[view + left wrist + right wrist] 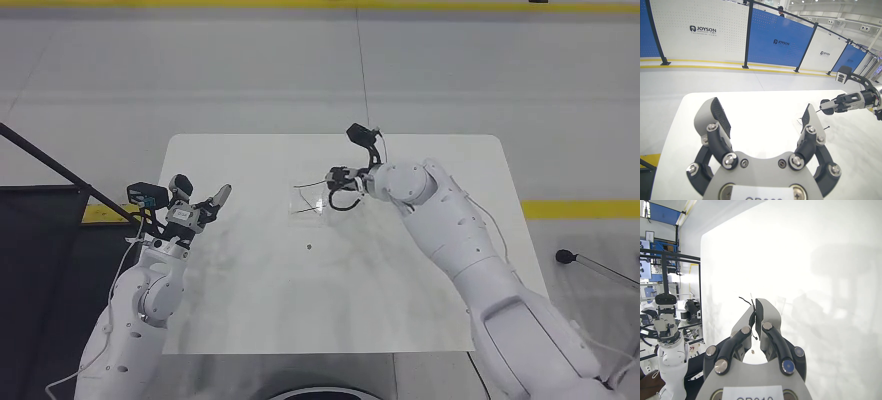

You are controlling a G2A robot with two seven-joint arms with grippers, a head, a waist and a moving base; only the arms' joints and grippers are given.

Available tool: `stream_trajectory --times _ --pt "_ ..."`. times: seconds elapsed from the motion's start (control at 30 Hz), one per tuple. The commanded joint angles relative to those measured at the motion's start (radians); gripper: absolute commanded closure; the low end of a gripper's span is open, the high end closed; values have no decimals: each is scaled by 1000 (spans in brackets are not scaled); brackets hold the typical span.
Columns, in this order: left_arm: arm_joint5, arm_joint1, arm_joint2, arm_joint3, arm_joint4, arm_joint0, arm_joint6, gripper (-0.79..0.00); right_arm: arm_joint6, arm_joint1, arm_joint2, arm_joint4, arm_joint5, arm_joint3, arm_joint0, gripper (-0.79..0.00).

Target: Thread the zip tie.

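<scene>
A thin black zip tie (745, 301) is pinched in my right gripper (754, 309), which is shut on it above the middle of the white table (250, 300). One end curls out past the fingertips and the tail (754, 334) hangs down between the fingers. From above, the right gripper (336, 180) holds the tie (308, 184) over a clear plastic sheet (304, 203). My left gripper (762, 108) stands open and empty over the table's left edge (203, 206), well apart from the tie. The left wrist view shows the right gripper (826, 108) farther off.
A short black piece (826, 128) lies on the table under the right gripper. A tiny dark speck (309, 245) sits near the table's middle. Blue and white fence panels (780, 39) stand beyond the far edge.
</scene>
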Motion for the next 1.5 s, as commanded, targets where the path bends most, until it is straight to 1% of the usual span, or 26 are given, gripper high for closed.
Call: stream_trajectory --times 0.0,0.03,0.23,0.3,0.33,0.43,0.5,0.6,1.0,1.1,1.2,1.27,1.37,1.47 --pt "-42 3 -9 15 -20 -11 -20 -785 40 12 12 -16 -55 -28 3 0" --pt "-67 4 -13 24 -26 -22 -34 -785 64 19 21 -20 -84 -40 3 0" --pt "-288 18 -43 116 -119 -94 -109 -785 225 61 70 -42 -239 -127 -2 0" --pt "-373 23 -45 146 -153 -118 -143 -785 274 74 89 -30 -291 -155 -9 0" --pt "-429 26 -43 158 -168 -130 -161 -785 302 79 96 -26 -317 -172 -12 0" --pt "-560 33 -34 198 -235 -165 -224 -785 361 93 117 -3 -364 -210 -21 0" --pt "-605 38 -27 206 -243 -188 -276 -785 390 99 128 17 -382 -231 -25 0" --pt "-646 41 -3 200 -258 -209 -324 -785 414 105 137 41 -388 -251 -28 0" --pt "-646 41 -3 200 -258 -209 -324 -785 411 107 140 47 -378 -255 -31 0" --pt "-649 41 7 199 -300 -195 -327 -785 397 107 139 44 -375 -260 -40 0" --pt "-662 47 18 202 -322 -206 -384 -785 395 112 132 16 -381 -294 -56 0" --pt "-689 49 42 211 -360 -220 -429 -785 411 115 127 8 -399 -317 -54 0" --pt "-724 52 80 241 -438 -255 -503 -785 440 117 112 -10 -420 -345 -42 0" --pt "-725 55 127 259 -502 -297 -583 -785 463 114 89 -18 -444 -366 -24 0"
